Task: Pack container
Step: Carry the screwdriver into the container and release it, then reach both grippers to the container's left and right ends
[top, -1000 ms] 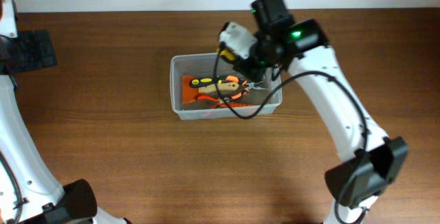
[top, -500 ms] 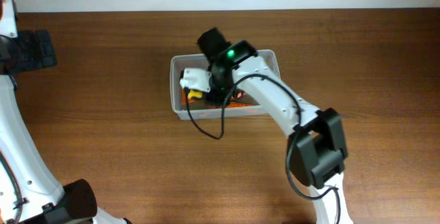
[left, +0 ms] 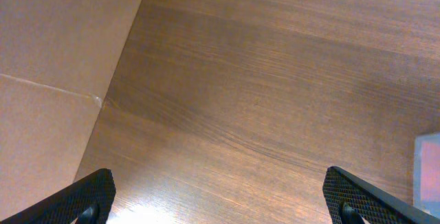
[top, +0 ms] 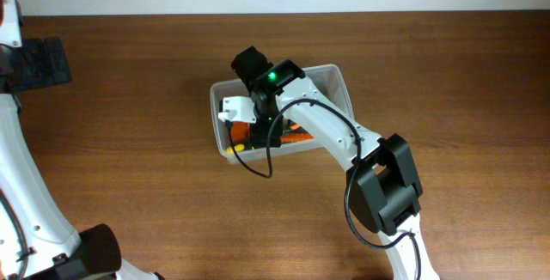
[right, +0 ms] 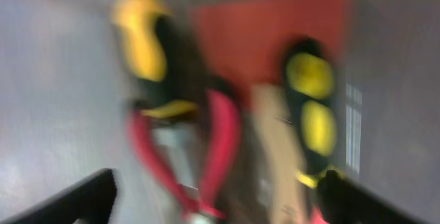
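The container [top: 331, 91] sits near the middle of the table [top: 129, 185], a little toward the far edge, and it already holds several hand tools. No loose tool shows on the wood around it in the overhead view, so the packing looks mostly or wholly done. As a judgement, what is left is to lift the right arm clear. No lid is in sight.

The right gripper [right: 213, 196] hangs inside the left end of the bin, just above the tools. Its fingers stand wide apart at the bottom corners of the wrist view with nothing between them (the picture is badly blurred, so this is as far as it can be read). The left gripper [left: 223, 196] is well away at the table's left side, jaws spread wide and empty over bare wood.

The bin is clear, thin plastic — rectangular, with rounded corners, a rolled rim and smooth walls that read milky grey up close. Inside lie pliers [right: 206, 148] with slim, curved red handles, probably dipped plastic over metal. Beside them are two chunkier yellow-and-black grips, one to the left [right: 148, 45] and one to the right [right: 309, 107]. A flat orange-red piece [right: 275, 31] lies beneath; what it is made of cannot be told. The table is dark brown wood with a fine straight grain and a low sheen.
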{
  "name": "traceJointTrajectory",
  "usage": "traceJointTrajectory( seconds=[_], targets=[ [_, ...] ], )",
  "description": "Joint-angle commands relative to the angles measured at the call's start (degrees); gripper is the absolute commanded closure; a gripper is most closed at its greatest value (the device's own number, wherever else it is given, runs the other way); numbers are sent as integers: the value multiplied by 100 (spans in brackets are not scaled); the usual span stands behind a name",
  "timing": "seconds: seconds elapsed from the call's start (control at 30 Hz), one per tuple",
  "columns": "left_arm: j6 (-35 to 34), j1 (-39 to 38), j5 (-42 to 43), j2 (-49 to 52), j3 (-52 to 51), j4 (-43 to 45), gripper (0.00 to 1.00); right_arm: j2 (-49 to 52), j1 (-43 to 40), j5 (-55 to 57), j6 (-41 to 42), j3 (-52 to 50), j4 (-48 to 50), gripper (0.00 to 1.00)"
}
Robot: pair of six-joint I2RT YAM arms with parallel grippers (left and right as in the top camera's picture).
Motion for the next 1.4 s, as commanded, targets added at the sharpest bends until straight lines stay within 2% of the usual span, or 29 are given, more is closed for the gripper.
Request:
traceJointTrajectory(
  seconds=[0.0, 0.1, 0.27, 0.37, 0.5, 0.63, 0.87, 0.93, 1.03, 1.13, 1.27, 1.33, 1.37],
  targets=[
    [-72, 35, 61, -160, 15, -13, 1, -367, -22, 564, 361, 249, -55, 1],
    [-72, 35, 59, -160, 15, -11, 1, -640, -111, 734, 505, 455, -118, 1],
    [-72, 35, 59, -160, 15, -15, 1, -1143, -450, 2271, 1329, 887, -127, 1],
    [-72, 35, 61, -160, 15, -13, 1, -1526, -841, 2347, 1711, 1080, -103, 1],
    [-72, 35, 61, -160, 15, -13, 1, -2046, -1471, 2341, 2658, 1191, -46, 1],
    [-72, 35, 61, -160, 15, -15, 1, -2546, -2216, 1803, 3884, 1191, -111, 1],
    [-74, 35, 66, -160, 15, 61, 1, -2662, -3316, -457, 4693, 1145, -743, 1],
    [-74, 35, 63, -160, 15, 74, 1, -2514, -3550, -820, 5042, 1060, -960, 18],
    [-79, 35, 599, -160, 15, 293, 1, -2271, -3698, -833, 5506, 901, -1270, 24],
    [-76, 35, 1897, -160, 15, 39, 1, -1985, -3718, -837, 5831, 708, -1552, 51],
    [-76, 28, 3161, -92, 9, -28, 1, -1558, -3582, -896, 6037, 442, -1705, 81],
    [-74, 0, 3462, -9, -9, -116, 1, -1379, -3493, -896, 6037, 326, -1707, 96],
    [-74, -31, 3467, 42, -37, -177, 1, -1283, -3445, -896, 6039, 280, -1725, 96]
  ],
)
